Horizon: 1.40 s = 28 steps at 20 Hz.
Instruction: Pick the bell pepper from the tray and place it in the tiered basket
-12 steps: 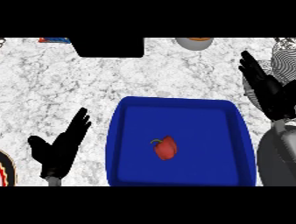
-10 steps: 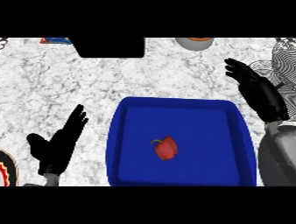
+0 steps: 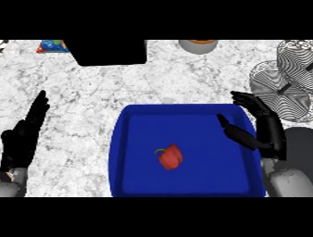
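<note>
White marble counter (image 3: 159,83), blue tray (image 3: 139,185) in the middle with the red bell pepper (image 3: 171,157) inside. Right of the tray sits the tiered basket (image 3: 292,83); a black box (image 3: 110,52) and maybe a bowl (image 3: 199,45) sit behind the tray. Right hand (image 3: 260,132) hangs over the tray's right rim, fingers open, holding nothing; left hand (image 3: 24,136) rests open to its left.

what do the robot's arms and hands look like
Both hands are plain black with slender jointed fingers and a thumb: the left hand and the right hand. Each sits on a smooth, rounded grey forearm rising from the lower edge. No cables or sleeves are visible.
</note>
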Tool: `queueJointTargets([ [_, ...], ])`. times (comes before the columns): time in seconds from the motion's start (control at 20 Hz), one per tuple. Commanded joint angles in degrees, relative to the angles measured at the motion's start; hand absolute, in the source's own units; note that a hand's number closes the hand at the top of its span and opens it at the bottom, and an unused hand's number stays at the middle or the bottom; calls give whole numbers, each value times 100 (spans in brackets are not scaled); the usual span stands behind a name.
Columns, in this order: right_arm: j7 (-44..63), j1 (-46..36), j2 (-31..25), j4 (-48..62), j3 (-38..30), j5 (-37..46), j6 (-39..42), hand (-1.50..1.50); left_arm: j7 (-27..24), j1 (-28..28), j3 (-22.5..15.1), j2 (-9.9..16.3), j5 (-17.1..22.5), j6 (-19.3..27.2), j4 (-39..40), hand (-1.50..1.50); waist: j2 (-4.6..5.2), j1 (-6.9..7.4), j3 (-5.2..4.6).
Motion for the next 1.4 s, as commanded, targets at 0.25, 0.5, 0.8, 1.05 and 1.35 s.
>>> queueJointTargets([
  [0.25, 1120, 1832, -766, -2586, 1078, 1627, -744, -150, 150, -342, 61, 72, -390, 94, 184, 0, 30, 116, -32],
  [0.5, 2414, 1809, -1963, -2971, 1599, 2459, 268, -150, 309, -313, -86, -23, -389, 74, -80, 0, 8, 172, -53],
  [0.8, 5179, 665, -2028, -4092, 1992, 3099, 1325, -150, 261, -480, 63, 140, -390, -134, 123, 0, 48, 306, -43],
  [1.05, 7041, -834, -656, -3495, 2442, 3660, 1836, -150, 250, -513, 60, 51, -467, -184, 42, 0, 69, 378, -26],
  [1.35, 7860, -1139, -20, -3094, 2415, 3359, 2585, -150, 31, -416, 239, -84, -429, -258, 227, 0, 72, 322, -21],
])
